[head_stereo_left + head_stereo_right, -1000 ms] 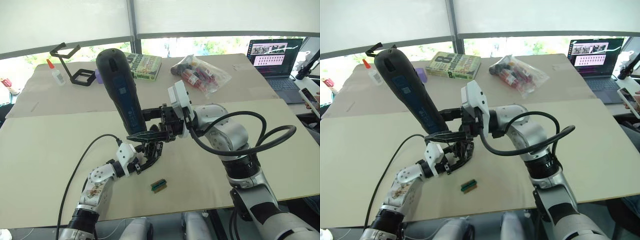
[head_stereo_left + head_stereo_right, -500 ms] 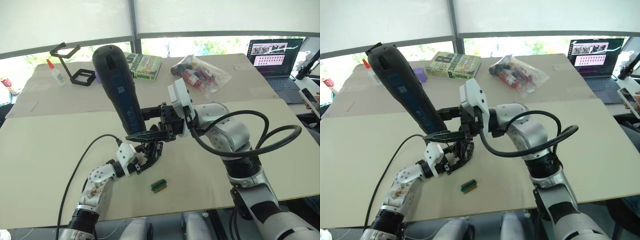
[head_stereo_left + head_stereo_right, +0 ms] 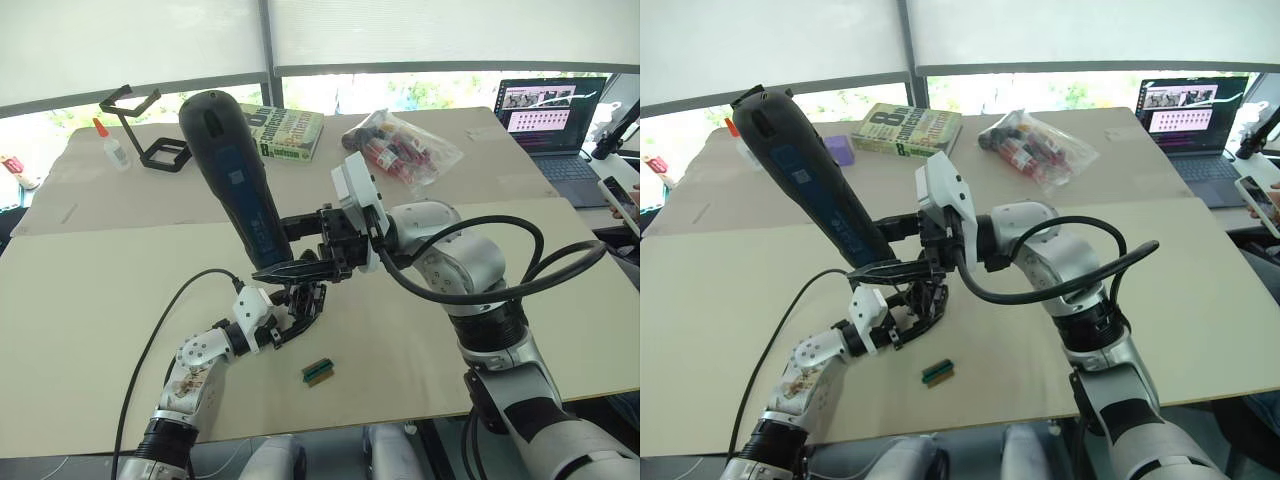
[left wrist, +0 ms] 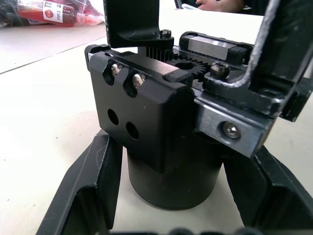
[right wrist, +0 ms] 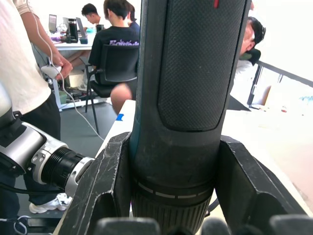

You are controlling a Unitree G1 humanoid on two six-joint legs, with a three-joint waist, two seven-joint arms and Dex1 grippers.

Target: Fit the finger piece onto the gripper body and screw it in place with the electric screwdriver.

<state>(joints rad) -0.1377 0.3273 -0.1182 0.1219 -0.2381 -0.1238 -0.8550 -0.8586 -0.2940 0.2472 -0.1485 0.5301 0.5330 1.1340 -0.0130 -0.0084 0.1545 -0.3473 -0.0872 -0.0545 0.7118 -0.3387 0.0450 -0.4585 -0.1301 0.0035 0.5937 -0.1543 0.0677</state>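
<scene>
The gripper body (image 4: 161, 117), a chunky black mechanism on a round base, stands on the table with my left gripper (image 3: 300, 312) shut on its base. My right gripper (image 3: 270, 248) is shut on the electric screwdriver (image 3: 235, 180), gripping its lower barrel. The screwdriver leans up and to the left, and its lower end points down at the gripper body (image 3: 298, 298). Its bit is hidden behind my right gripper's fingers (image 5: 105, 188). A flat black part (image 4: 132, 22) rises from the body's top beside a screw. I cannot tell whether it is the finger piece.
A small green-and-brown block (image 3: 317, 370) lies near the table's front edge. At the back are a book (image 3: 285, 133), a bag of markers (image 3: 400, 145), a black frame stand (image 3: 150, 130), a glue bottle (image 3: 112, 145) and a laptop (image 3: 548, 120). A person's hand (image 3: 622, 195) holds a phone at the right.
The screwdriver's upper end has tipped a little further left, and my right arm's elbow has shifted slightly. My left gripper and the gripper body have stayed put.
</scene>
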